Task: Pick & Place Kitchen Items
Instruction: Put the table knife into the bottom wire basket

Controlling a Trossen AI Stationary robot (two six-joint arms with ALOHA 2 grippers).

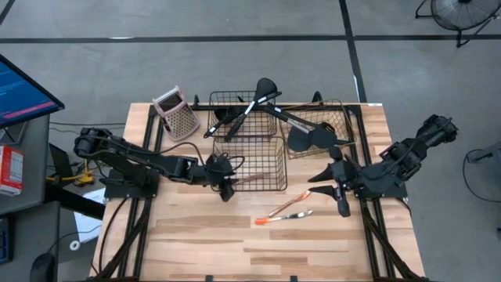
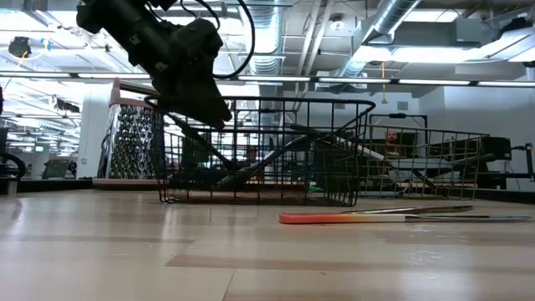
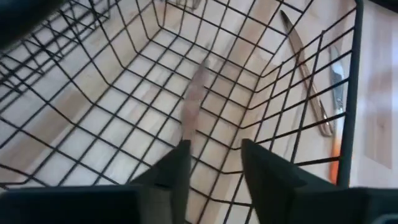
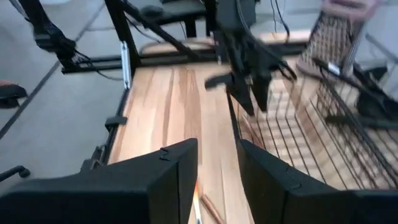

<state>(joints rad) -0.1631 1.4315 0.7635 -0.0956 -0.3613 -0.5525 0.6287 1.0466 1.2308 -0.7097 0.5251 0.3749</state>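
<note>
Pink-topped box grater (image 1: 175, 112) is seen upright at the table's (image 1: 203, 243) back left, just beside the rear wire basket (image 1: 243, 114). Light wood plank table, bare grain in front.

Three wire baskets, two black and one brass-toned: the rear one is loaded with black long-handled utensils (image 1: 249, 106), handles sticking out over the rim; the rear-right basket (image 1: 327, 119) has a black spatula head (image 1: 307, 138) lying across its front edge; the front basket (image 1: 252, 163) holds one thin copper-toned piece (image 3: 193, 106) on its floor, seen through the mesh in the left wrist view.

Left gripper (image 1: 227, 188) is positioned at the front basket's left front corner, above the rim, jaws spread, nothing pinched; the copper piece lies in line beyond them.

Two more thin pieces lie on open table in front of the baskets: one copper-handled (image 1: 290, 204), one orange-handled (image 1: 283, 218), close together, metal ends toward the right arm. In the low view the orange one (image 2: 334, 218) lies flat.

Right gripper (image 1: 333, 193) hovers just right of those two pieces, jaws spread, empty.
</note>
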